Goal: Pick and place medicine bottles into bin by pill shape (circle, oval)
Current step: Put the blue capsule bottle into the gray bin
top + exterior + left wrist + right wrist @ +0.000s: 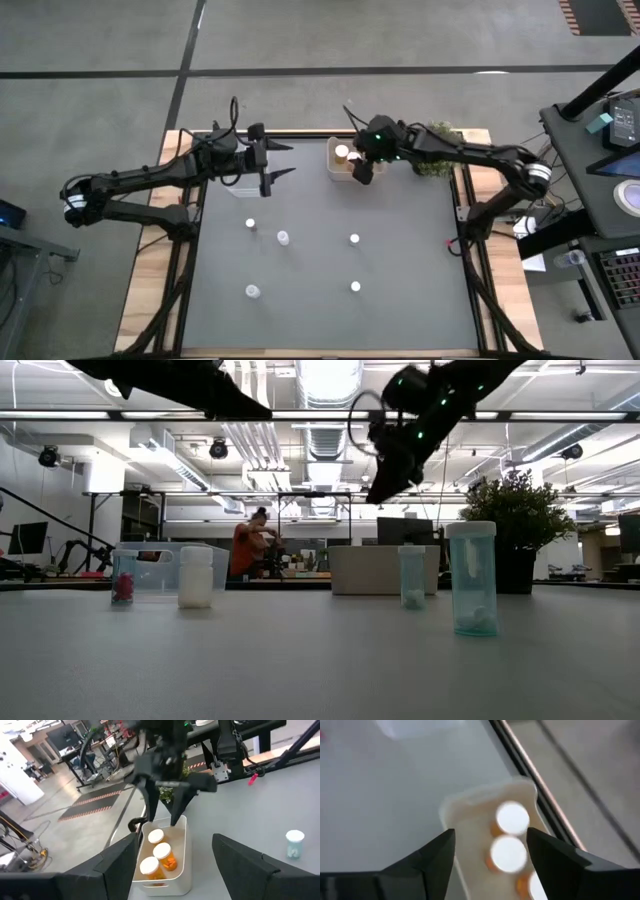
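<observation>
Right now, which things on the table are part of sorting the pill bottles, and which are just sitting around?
Part of the job: the white bin with three orange bottles; five small bottles loose on the mat.
Just there: potted plant.

Bright ceiling glare, blurred wrist views

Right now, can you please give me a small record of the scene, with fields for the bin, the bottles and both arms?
bin: white bin at the table's far edge, holding three orange bottles with white caps
loose bottles: five small bottles standing apart on the dark table
right gripper: right gripper above the bin, fingers open, holding nothing
left gripper: left gripper raised beside the bin, fingers open, empty
other: green plant at the far right corner
</observation>
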You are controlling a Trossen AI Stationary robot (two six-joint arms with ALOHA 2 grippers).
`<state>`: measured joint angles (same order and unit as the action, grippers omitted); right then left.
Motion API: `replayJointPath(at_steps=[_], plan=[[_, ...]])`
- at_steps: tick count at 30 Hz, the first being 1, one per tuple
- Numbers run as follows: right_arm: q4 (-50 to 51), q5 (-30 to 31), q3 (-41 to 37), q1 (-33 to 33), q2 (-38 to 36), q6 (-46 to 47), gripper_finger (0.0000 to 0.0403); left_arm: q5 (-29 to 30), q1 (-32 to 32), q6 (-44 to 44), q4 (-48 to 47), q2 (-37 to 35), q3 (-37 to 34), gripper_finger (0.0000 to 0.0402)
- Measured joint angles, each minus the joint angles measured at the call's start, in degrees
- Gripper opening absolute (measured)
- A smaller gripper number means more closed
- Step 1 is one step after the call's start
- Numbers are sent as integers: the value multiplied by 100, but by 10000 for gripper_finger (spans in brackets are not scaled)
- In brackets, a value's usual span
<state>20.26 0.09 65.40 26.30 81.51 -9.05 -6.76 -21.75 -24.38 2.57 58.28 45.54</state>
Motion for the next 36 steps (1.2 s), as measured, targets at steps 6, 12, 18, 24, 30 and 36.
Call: replayJointPath(at_steps=[6, 12, 18, 24, 30, 36], plan=[[-1258, -4, -919, -378, -822, -159, 230, -1, 2, 554, -2, 0, 0, 240], [-2429, -1, -1807, -684, -1556, -307, 230, -3, 29, 912, -11, 0, 31, 240], [-3099, -8, -2333, -949, -2038, -359, 230, -7, 241, 1172, 9, 145, 249, 240], [-3179, -9, -2496, -1171, -2193, -431, 230, -7, 559, 1287, -18, 399, 459, 240], [-3171, -12, -2496, -1246, -2144, -405, 230, -29, 817, 1645, -1154, 614, 687, 240], [-3168, -17, -2505, -1346, -2144, -396, 231, -27, 1414, 1972, -2524, 950, 875, 240]])
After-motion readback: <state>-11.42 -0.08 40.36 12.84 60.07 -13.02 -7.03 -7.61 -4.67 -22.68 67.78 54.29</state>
